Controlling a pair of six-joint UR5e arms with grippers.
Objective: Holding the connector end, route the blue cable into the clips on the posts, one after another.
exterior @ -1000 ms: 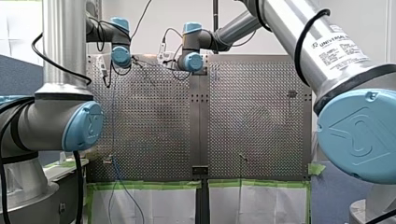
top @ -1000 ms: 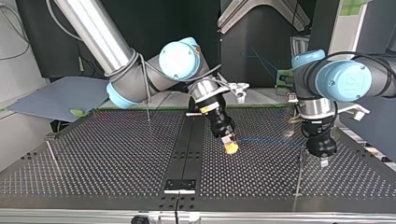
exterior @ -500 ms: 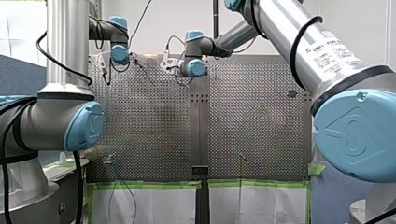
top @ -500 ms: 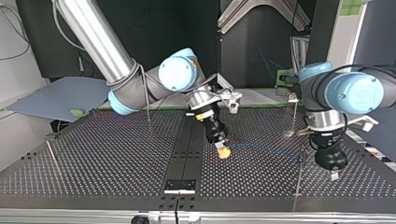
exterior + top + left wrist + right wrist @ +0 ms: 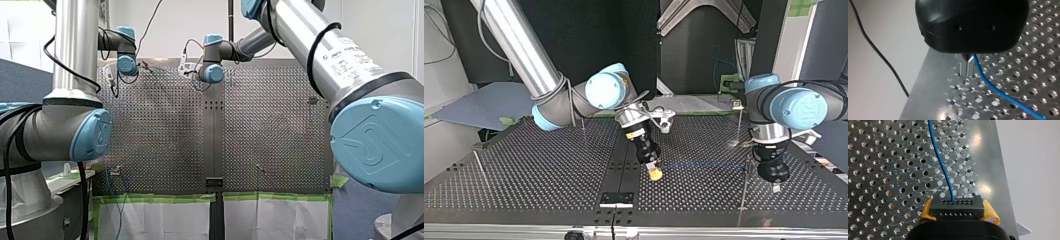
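My right gripper is shut on a black connector block, held between its yellow pads. The blue cable leaves the block and runs ahead over the perforated plate. In the top view my right gripper hangs near the table's middle, and the blue cable stretches level from it toward a thin post beside my left gripper. In the left wrist view, my left gripper has its metal tips together, with the blue cable coming out at them.
More thin posts stand on the table: one far back, one at the top view's left edge, one behind my left arm. A black centre strip divides the plates. A black wire hangs off the table's edge.
My right gripper has carried the connector toward the top view's left and nearer its front edge. My left gripper has come forward and down, and the cable between them now runs level.
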